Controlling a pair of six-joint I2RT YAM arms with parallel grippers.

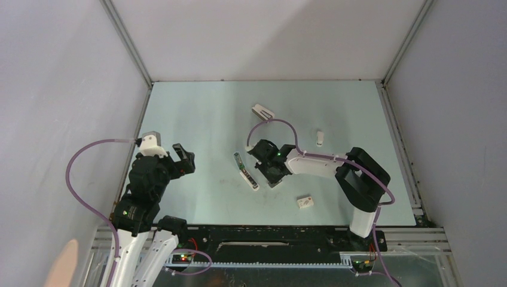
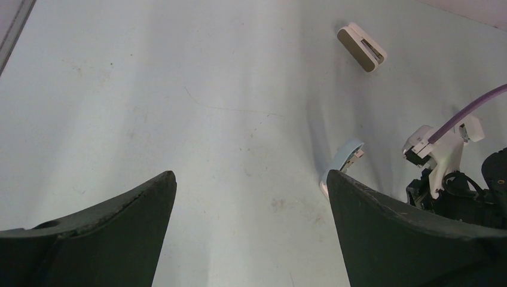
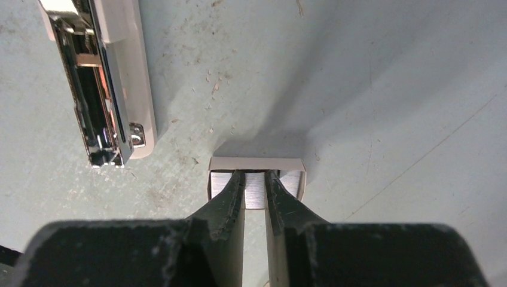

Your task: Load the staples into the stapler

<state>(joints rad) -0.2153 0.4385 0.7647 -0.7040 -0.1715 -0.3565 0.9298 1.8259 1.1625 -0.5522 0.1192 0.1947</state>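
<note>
Right gripper (image 3: pixel 255 179), nearly closed, pinches the staples (image 3: pixel 255 196) between its pads inside a small open cardboard tray (image 3: pixel 257 162) at mid-table. The stapler (image 3: pixel 113 78) lies just left of the tray, hinged open, its chrome channel facing up. The left gripper (image 2: pixel 251 176) hangs wide open and empty over the left of the table. The lift looks best made straight up, clear of the tray walls, with the strip kept level and the pinch light enough not to snap it. It should then be lined up lengthwise over the channel before lowering.
</note>
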